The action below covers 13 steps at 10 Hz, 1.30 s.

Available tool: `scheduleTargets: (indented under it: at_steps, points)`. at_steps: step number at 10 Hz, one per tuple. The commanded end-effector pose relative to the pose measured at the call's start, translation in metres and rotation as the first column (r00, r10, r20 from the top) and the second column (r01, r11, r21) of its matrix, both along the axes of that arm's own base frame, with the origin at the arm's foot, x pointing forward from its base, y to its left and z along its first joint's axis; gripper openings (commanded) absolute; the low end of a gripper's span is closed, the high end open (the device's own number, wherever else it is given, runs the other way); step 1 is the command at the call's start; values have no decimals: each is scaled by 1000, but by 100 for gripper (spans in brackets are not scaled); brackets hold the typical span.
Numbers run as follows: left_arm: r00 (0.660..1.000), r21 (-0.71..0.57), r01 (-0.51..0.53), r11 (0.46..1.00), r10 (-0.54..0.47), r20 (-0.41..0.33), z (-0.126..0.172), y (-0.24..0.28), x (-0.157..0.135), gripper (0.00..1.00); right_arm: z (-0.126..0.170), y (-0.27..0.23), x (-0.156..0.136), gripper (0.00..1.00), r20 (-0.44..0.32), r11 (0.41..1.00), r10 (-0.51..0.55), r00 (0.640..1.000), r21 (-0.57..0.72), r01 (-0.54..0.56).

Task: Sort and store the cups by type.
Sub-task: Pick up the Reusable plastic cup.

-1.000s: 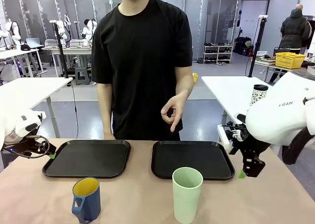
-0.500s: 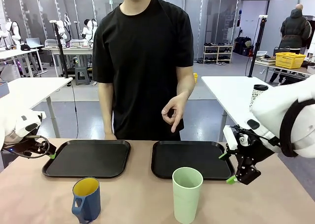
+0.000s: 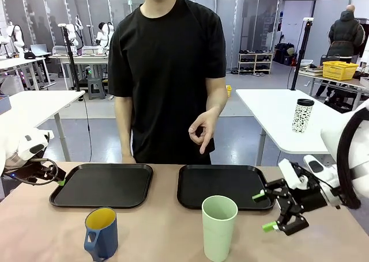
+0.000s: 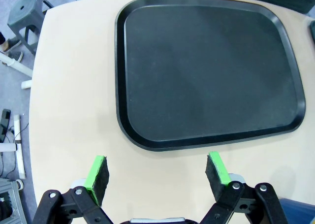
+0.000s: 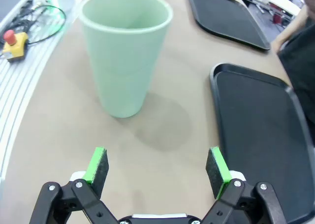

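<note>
Front view: my left claw (image 3: 57,179) sits low at the left edge of the surface (image 3: 167,227), just beside the left black tray (image 3: 104,185). Can't read its fingers from here. My right claw (image 3: 262,211) is out over the surface by the near right corner of the right tray (image 3: 225,184), fingers apart w/ nothing between them, turned toward the mint-green tumbler (image 3: 219,227). The tumbler stands upright on the surface in front of the right tray, near the claw but not touching it. The blue mug (image 3: 101,233), yellow inside, stands upright in front of the left tray, handle toward the camera. Both trays are bare. A person in a black tee stands at the far side, one hand (image 3: 203,132) raised above the right tray.

Left wrist view: left claw (image 4: 157,171) wide apart, holding nothing, over bare surface (image 4: 69,86). The tray (image 4: 206,71) lies just beyond the fingertips.

Right wrist view: right claw (image 5: 157,167) wide apart, holding nothing. The tumbler (image 5: 125,56) stands ahead, slightly left of centre, w/ a gap of surface between it and my pads (image 5: 97,171). The tray (image 5: 261,125) is off to the right.
</note>
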<state>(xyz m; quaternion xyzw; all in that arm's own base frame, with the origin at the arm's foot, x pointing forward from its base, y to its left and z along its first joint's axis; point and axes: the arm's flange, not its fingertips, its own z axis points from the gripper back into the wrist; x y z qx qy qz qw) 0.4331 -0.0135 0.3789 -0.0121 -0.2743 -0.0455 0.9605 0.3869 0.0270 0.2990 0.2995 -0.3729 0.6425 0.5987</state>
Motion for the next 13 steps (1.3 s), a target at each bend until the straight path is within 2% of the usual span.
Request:
scheduleTargets:
  at_steps: [1, 2, 3, 4, 7, 10, 13]
  points:
    - [1000, 0, -2, 1000, 2, 2, 0, 1, 0, 100, -20, -8, 4, 100, -27, 998, 47, 999, 53, -45]
    - [1000, 0, -2, 1000, 2, 2, 0, 1, 0, 100, -26, -11, 3, 100, -40, 995, 48, 998, 85, -44]
    - [1000, 0, -2, 1000, 2, 2, 0, 1, 0, 100, -28, -13, 7, 100, -66, 999, 17, 998, 50, -14]
    - [1000, 0, -2, 1000, 2, 2, 0, 1, 0, 100, -23, -9, -7, 100, -53, 998, 33, 998, 58, -30]
    - [1000, 0, -2, 1000, 2, 2, 0, 1, 0, 100, -29, -12, -4, 100, -69, 998, 30, 997, 59, -26]
    - [1000, 0, -2, 1000, 2, 2, 0, 1, 0, 100, -44, 6, 3, 100, -67, 978, 91, 994, 193, -77]
    - [1000, 0, -2, 1000, 2, 2, 0, 1, 0, 100, -65, 23, 11, 100, -74, 965, 127, 989, 241, -106]
